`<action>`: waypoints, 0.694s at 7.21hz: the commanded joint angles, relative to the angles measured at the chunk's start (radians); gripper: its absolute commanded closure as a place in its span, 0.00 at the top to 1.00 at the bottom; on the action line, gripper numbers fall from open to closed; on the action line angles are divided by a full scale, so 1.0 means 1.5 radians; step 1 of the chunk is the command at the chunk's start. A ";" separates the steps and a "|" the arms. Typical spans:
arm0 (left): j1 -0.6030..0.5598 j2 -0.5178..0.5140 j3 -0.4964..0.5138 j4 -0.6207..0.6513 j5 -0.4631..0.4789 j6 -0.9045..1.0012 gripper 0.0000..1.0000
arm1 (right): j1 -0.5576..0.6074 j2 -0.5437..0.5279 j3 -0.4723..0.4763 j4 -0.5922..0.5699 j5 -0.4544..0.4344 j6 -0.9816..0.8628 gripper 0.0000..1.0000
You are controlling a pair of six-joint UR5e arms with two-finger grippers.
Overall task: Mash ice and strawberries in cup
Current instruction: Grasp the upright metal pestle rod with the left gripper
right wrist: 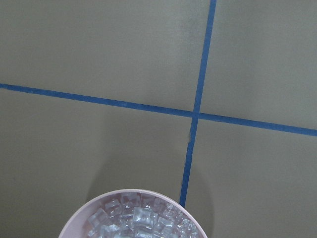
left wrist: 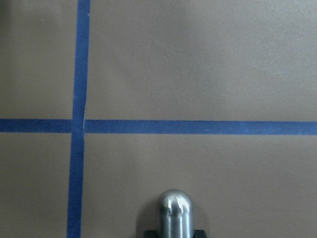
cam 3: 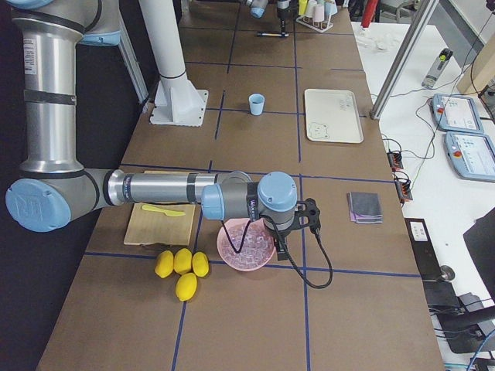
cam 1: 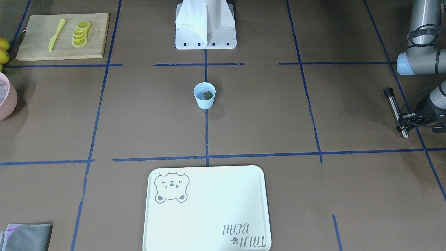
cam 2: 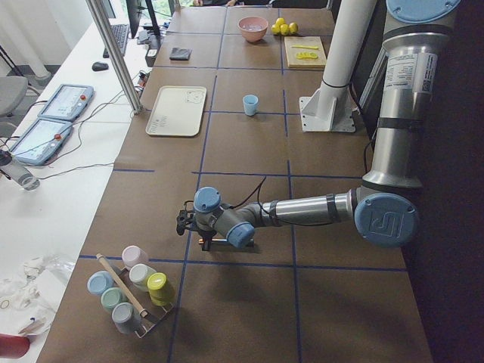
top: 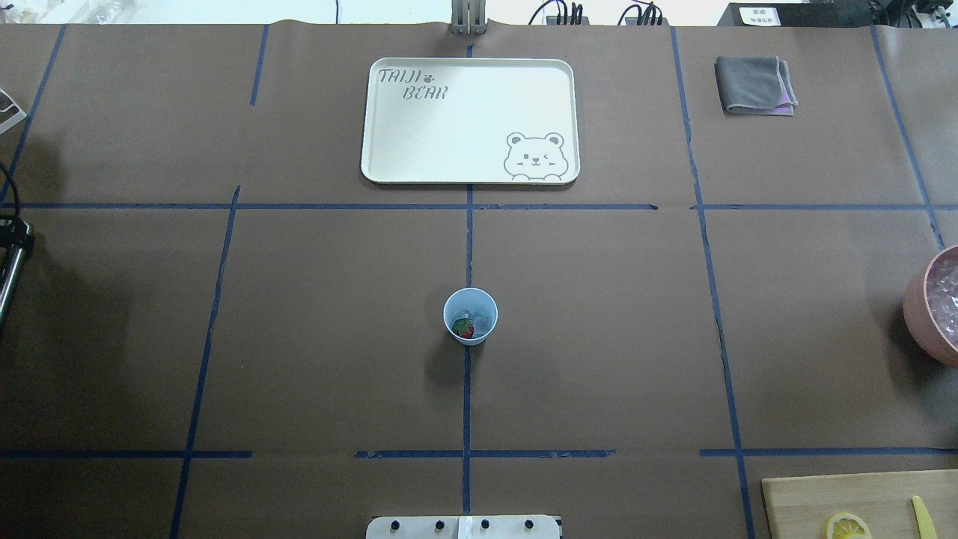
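The light-blue cup [cam 1: 204, 96] stands upright on the centre tape line, also seen in the overhead view [top: 470, 316]. Inside it lie the red strawberry [top: 464, 328] with its green cap and a clear piece of ice [top: 483, 320]. My left gripper [cam 1: 402, 120] is far off at the table's left side, shut on a metal muddler rod [cam 1: 395, 109] held low over the table; the rod's rounded tip [left wrist: 175, 210] shows in the left wrist view. My right gripper [cam 3: 285, 246] hangs over the pink bowl, and I cannot tell whether it is open or shut.
The pink bowl [right wrist: 74, 225] is full of ice cubes. A wooden board [cam 1: 41, 48] carries lemon slices [cam 1: 80, 33] and a yellow knife [cam 1: 56, 34]. A white bear tray [top: 389, 150], a grey cloth [top: 752, 84], whole lemons [cam 3: 182, 267] and a rack of cups [cam 2: 130, 291] stand around.
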 commanded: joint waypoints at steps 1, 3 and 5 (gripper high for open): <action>-0.007 -0.003 -0.041 0.011 -0.044 0.000 0.00 | 0.000 0.001 0.000 0.000 0.000 0.001 0.99; -0.057 -0.004 -0.118 0.028 -0.077 0.005 0.00 | 0.000 0.001 0.000 0.000 0.000 0.000 0.99; -0.061 -0.007 -0.234 0.043 -0.075 0.039 0.00 | 0.001 0.000 0.000 0.000 0.001 0.001 0.99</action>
